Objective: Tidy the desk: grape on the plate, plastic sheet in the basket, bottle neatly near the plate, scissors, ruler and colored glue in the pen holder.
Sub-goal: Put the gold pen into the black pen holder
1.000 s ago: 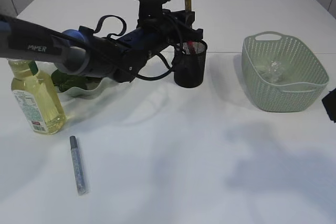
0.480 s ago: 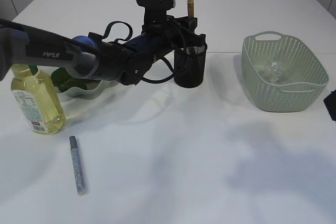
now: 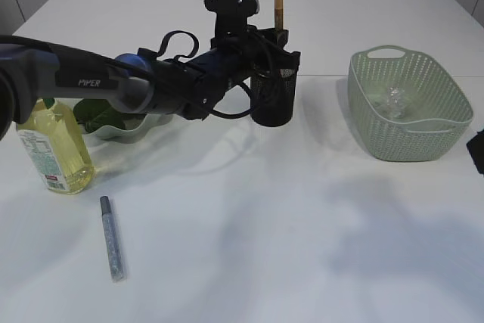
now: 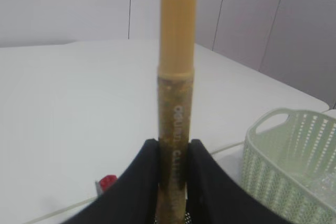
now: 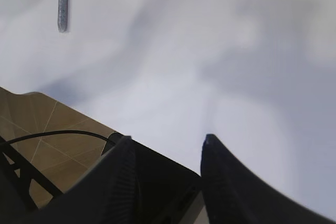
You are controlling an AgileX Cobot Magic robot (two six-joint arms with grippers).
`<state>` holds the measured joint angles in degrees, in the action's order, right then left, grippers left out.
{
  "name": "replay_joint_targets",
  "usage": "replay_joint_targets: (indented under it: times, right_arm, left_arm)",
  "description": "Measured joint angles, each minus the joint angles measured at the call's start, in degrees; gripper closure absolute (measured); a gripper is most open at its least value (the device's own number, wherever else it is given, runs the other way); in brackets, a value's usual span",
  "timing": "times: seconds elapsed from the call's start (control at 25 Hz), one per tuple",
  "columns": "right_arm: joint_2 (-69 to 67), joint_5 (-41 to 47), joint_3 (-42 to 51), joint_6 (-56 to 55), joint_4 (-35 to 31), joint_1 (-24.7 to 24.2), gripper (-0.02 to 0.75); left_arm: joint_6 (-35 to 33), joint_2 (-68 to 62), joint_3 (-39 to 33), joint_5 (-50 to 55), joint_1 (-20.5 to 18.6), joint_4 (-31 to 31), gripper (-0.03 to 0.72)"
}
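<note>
Exterior view: a gold glitter-glue pen with a tan cap (image 3: 278, 7) is being held upright over the black mesh pen holder (image 3: 274, 96) by the left gripper (image 4: 171, 174).

Jaws are being kept closed on the pen's lower barrel, so it is judged ready to drop in tip-first; the right gripper (image 5: 167, 153) is being parked apart, jaws open and empty, while a grey glue pen (image 3: 111, 236) is lying on the white table (image 3: 302, 225).

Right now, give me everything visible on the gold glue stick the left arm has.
The gold glitter glue stick is a slim tube: plain pale-orange cap on top, speckled gold body with white lettering, plastic by the look. It stands upright, clamped low on its body between the left tool fingers, above the black mesh pen holder. Its lower end is hidden, so whether it has entered the holder is unclear.
</note>
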<state>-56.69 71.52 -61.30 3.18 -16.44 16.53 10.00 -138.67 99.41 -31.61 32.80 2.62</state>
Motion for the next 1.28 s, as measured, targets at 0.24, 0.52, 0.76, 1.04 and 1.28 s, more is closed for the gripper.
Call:
replay_joint_targets:
  times: [0.24,0.52,0.76,1.04,1.28]
  right_arm:
    - [0.0,0.0,0.0,0.0,0.0,0.0,0.395]
    - [0.0,0.0,0.0,0.09,0.0,0.0,0.395]
    - [0.0,0.0,0.0,0.09,0.0,0.0,0.395]
    - [0.0,0.0,0.0,0.09,0.0,0.0,0.395]
    - [0.0,0.0,0.0,0.09,0.0,0.0,0.395]
  left_arm:
    - [0.0,-0.39,0.33,2.58,0.0,0.0,0.563]
    - [0.0,-0.39,0.33,3.3,0.0,0.0,0.542]
    - [0.02,-0.39,0.33,3.43,0.0,0.0,0.453]
    - [0.02,-0.28,0.33,4.13,0.0,0.0,0.442]
    - [0.02,1.48,0.33,5.43,0.0,0.1,0.442]
